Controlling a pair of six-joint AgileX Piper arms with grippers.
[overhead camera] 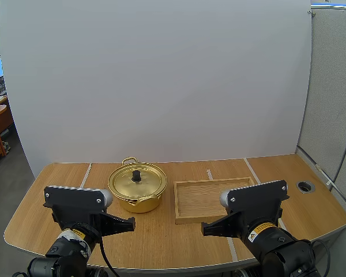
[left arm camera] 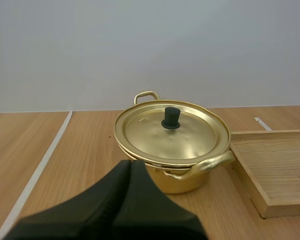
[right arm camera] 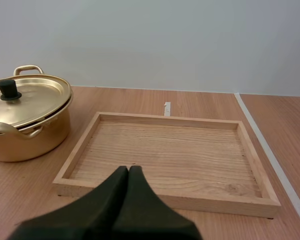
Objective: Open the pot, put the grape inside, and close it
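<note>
On the table (overhead camera: 161,245), a wooden tray (overhead camera: 177,202) is lying just beside the gold pot (overhead camera: 139,203), its lid (overhead camera: 151,184) sitting closed. The left gripper (overhead camera: 131,223) and the right gripper (overhead camera: 205,230) are hovering clenched on nothing; both should be staying still.

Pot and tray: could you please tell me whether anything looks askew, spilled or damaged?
Nothing stands out: the lid sits on the pot, and the wooden tray lies flat beside it.

Gold pot (overhead camera: 138,188) upright on table, lid (overhead camera: 137,179) on, black knob (overhead camera: 136,175), two handles
</note>
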